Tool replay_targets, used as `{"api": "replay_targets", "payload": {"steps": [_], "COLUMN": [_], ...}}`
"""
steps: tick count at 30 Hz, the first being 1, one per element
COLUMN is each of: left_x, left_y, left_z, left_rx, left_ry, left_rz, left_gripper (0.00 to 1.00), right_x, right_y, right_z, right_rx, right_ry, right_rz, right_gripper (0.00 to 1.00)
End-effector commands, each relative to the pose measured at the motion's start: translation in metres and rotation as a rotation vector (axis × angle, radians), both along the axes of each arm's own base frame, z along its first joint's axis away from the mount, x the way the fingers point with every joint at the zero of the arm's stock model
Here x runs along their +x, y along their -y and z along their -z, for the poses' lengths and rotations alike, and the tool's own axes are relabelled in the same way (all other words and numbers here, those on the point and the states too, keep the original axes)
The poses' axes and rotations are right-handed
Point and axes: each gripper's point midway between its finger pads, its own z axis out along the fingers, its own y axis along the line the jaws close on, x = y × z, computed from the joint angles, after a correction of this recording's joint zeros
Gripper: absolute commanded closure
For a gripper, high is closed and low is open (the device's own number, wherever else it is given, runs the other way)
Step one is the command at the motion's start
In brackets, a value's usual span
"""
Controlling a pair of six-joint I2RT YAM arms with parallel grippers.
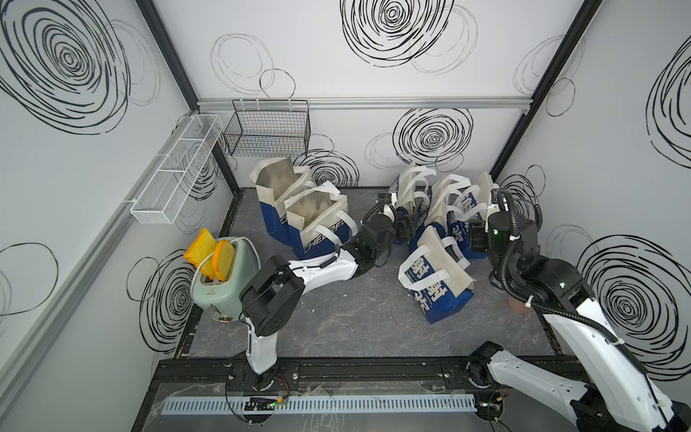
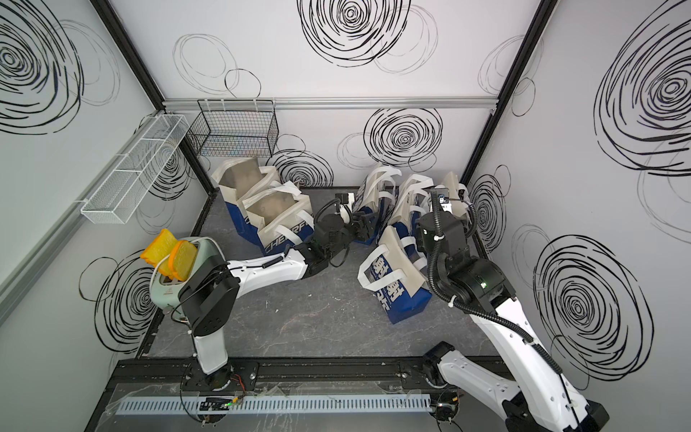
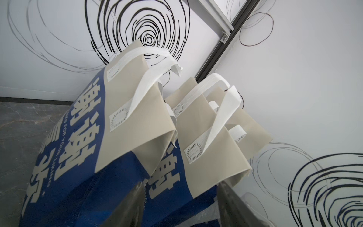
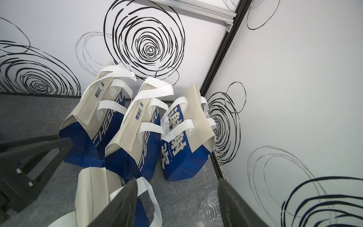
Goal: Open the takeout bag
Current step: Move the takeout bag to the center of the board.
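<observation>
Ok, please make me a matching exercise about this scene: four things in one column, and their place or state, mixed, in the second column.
Things:
1. toaster
2. black basket
3. white shelf
4. front bag

Place or state:
A. hangs on the back wall
B. holds two yellow bread slices
C. closed, on the dark table
D. fixed to a side wall

Pairs: 1-B, 2-A, 3-D, 4-C.
</observation>
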Motion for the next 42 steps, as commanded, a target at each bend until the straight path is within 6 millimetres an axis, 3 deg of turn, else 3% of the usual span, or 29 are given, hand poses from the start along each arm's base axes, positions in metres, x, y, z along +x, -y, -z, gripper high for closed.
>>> {"api": "replay_targets", "payload": {"steps": [1, 15, 25, 31, 38, 42], "left_x": [-0.004, 0.036, 0.06, 0.076, 0.091, 0.095], "left_y": [0.014, 0.027, 0.025, 0.027, 0.017, 0.012], "left_z": [-0.015, 0.007, 0.024, 0.033, 0.041, 0.046], "left_rx": [-0.069, -0.036, 0.002, 0.04, 0.07, 0.095], "left_ry": [0.041, 0.053, 0.061, 0.071, 0.078, 0.088], "left_rz": [0.017, -0.054, -0.136, -0.172, -0.227, -0.257], "left_gripper": [0.37, 0.37, 0.38, 0.44, 0.47, 0.54], "right_x": [-0.004, -0.012, -0.012, -0.009, -0.007, -0.006], "right_y": [0.008, 0.017, 0.015, 0.013, 0.013, 0.012], "right_z": [-0.001, -0.003, 0.002, 0.004, 0.008, 0.011], "right_rx": [-0.022, -0.083, -0.106, -0.13, -0.156, -0.154], "right_ry": [0.011, -0.008, -0.024, -0.032, -0.04, -0.042], "right_rz": [0.024, 0.022, 0.004, -0.008, -0.013, -0.02], "right_gripper": [0.33, 0.32, 0.32, 0.32, 0.32, 0.32]}}
